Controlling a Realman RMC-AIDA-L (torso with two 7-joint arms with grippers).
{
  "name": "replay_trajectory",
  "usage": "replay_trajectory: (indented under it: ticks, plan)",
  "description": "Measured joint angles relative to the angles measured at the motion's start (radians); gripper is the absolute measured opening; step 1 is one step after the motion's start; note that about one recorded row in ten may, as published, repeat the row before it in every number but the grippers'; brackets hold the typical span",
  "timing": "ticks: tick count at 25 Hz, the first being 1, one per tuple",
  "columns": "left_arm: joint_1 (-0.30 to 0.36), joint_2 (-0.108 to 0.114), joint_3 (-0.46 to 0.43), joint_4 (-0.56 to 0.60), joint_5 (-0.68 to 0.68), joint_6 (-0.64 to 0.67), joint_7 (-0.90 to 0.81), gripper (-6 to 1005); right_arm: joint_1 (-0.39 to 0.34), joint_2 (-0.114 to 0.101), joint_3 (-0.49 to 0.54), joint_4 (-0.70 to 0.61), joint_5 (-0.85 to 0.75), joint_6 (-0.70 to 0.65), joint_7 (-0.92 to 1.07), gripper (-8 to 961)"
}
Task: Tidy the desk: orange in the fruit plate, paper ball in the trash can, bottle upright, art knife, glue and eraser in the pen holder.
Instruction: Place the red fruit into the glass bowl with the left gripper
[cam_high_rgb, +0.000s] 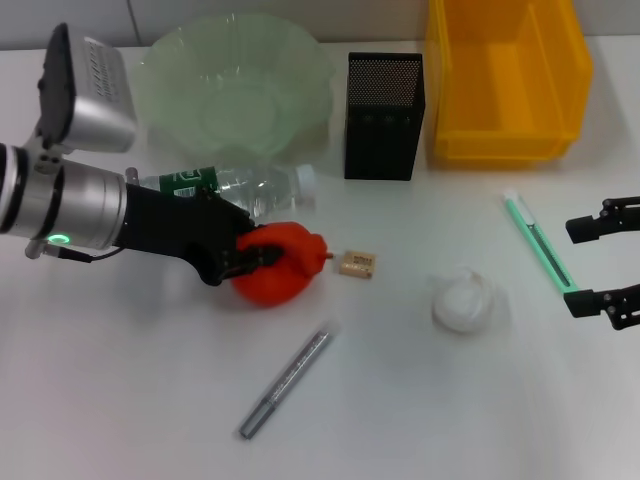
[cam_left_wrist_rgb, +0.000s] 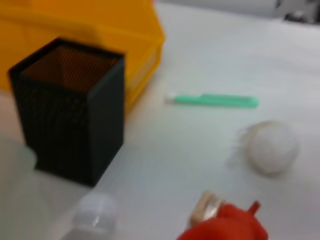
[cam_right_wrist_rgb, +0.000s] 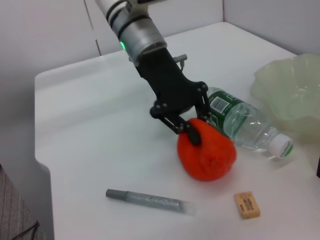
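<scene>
Left pincer (cam_high_rgb: 262, 256): clenched on the orange (cam_high_rgb: 281, 262), which rests on the counter (cam_high_rgb: 420, 400).
Right pincer (cam_high_rgb: 600, 262): released, fingers apart, near the green art knife (cam_high_rgb: 538, 243).
Bottle (cam_high_rgb: 235, 187): lying on its side, just behind the orange.
Eraser (cam_high_rgb: 356, 264): just beside the orange.
Paper ball (cam_high_rgb: 463, 300): near the art knife.
Pen holder (cam_high_rgb: 384, 115): between fruit plate (cam_high_rgb: 236, 82) and yellow bin (cam_high_rgb: 505, 80).

One orange (cam_high_rgb: 278, 265), bottle (cam_high_rgb: 232, 187), eraser (cam_high_rgb: 356, 264), paper ball (cam_high_rgb: 463, 301), one bin (cam_high_rgb: 505, 80).
</scene>
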Motion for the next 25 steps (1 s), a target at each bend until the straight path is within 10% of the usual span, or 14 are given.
replay_trajectory:
  ticks: [8,25]
  plan:
    - [0.007,0.001,-0.213,0.198,-0.051,0.166,-0.072,185,-0.014,0.001,0.031,0.010,0.007,-0.005,-0.016,842]
    - [-0.138,-0.003,-0.076,0.072,-0.003,-0.496,-0.309,65,-0.030,0.025,0.031,0.050,0.009,0.003,-0.044,842]
